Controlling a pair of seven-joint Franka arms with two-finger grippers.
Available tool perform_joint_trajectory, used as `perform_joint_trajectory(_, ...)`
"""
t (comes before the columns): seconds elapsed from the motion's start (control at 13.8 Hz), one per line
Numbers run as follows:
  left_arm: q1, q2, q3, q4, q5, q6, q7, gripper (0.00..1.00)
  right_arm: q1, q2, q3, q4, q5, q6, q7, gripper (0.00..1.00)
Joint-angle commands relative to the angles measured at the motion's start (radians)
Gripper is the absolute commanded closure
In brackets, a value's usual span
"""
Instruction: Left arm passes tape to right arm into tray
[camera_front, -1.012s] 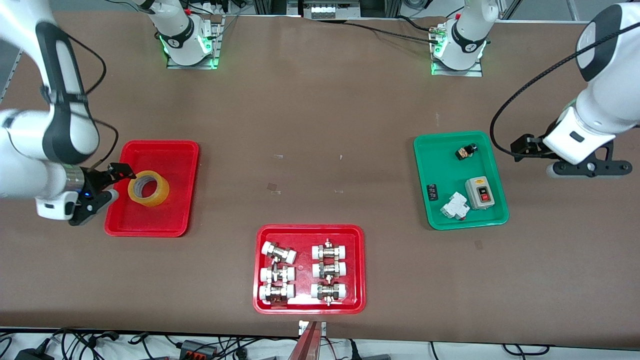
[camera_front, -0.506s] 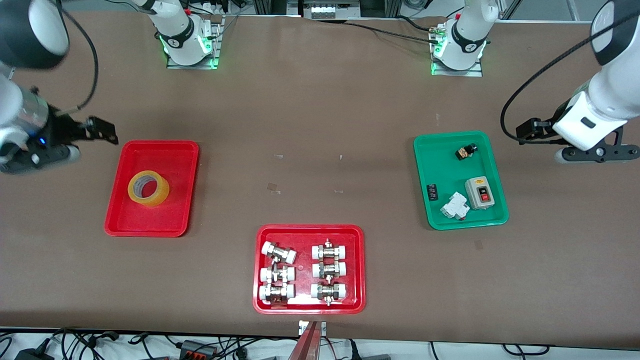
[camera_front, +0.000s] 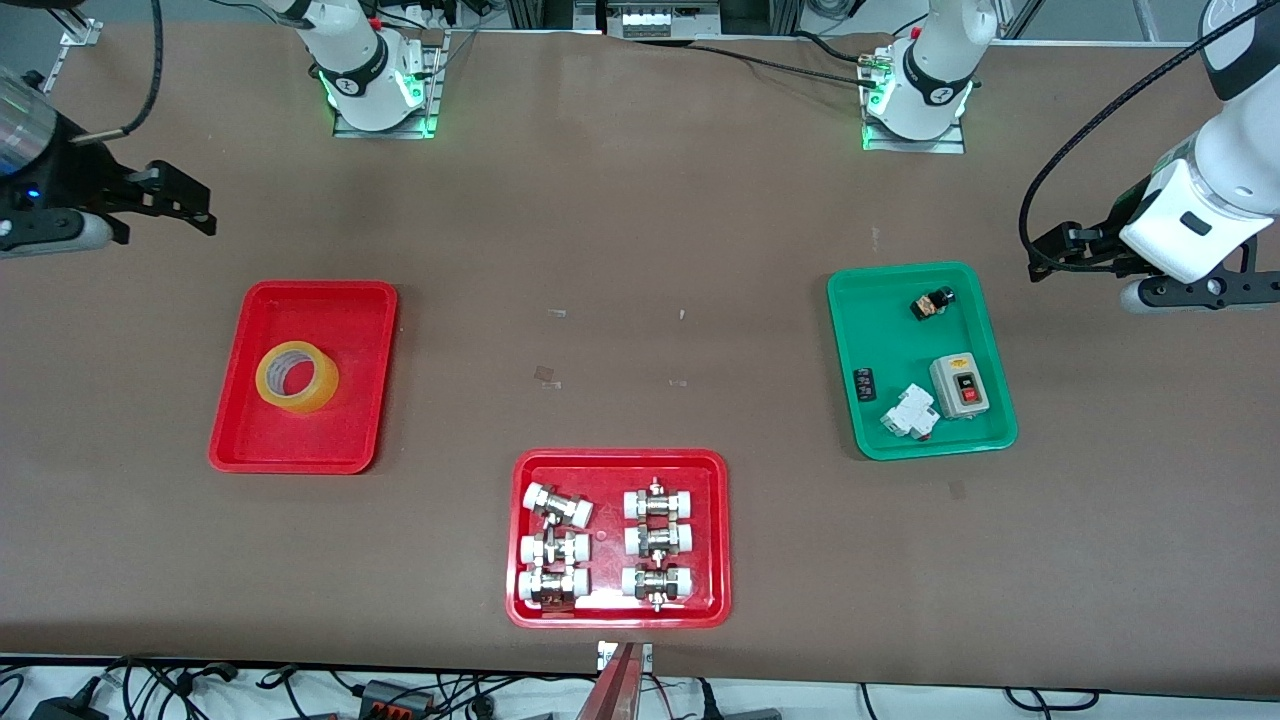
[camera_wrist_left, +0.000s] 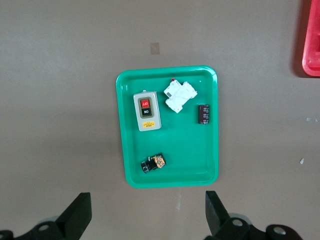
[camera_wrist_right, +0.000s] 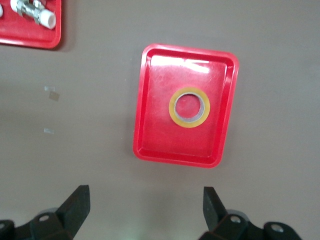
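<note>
The yellow tape (camera_front: 320, 386) lies flat in the plain red tray (camera_front: 335, 440) at the right arm's end of the table. The right wrist view shows the tape (camera_wrist_right: 175, 108) in that tray (camera_wrist_right: 155, 137) from above. My right gripper (camera_front: 185, 200) is open and empty, up over bare table between the tray and the right arm's base; its black fingers (camera_wrist_right: 79, 201) stand wide apart. My left gripper (camera_front: 1058, 252) is open and empty, over bare table beside the green tray (camera_front: 900, 335), at the left arm's end. Its fingers (camera_wrist_left: 79, 212) are wide apart too.
The green tray (camera_wrist_left: 192, 145) holds a grey switch box (camera_front: 960, 386), a white breaker (camera_front: 909, 411) and two small dark parts. A second red tray (camera_front: 620, 462) with several white-capped metal fittings sits nearest the front camera, mid-table.
My right gripper has drawn up and away from the red tray toward its base, leaving the tape lying in it. My left gripper has also drifted slightly toward its base.
</note>
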Motion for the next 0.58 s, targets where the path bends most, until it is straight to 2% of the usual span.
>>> perform_joint_trajectory(0.0, -0.003, 0.005, 0.003, 0.02, -0.031, 0.002, 0.005, 0.0, 0.004, 0.016, 0.0, 0.047, -0.015, -0.028, 0.026, 0.0)
perform_joint_trajectory(0.14, -0.003, 0.003, 0.003, 0.022, -0.032, 0.0, 0.004, 0.0, 0.007, 0.001, 0.005, 0.041, -0.016, -0.056, 0.188, 0.0)
perform_joint_trajectory(0.51, 0.008, 0.003, 0.011, 0.023, -0.032, 0.0, 0.007, 0.0, 0.0, 0.019, 0.002, 0.055, -0.015, -0.036, 0.183, 0.0)
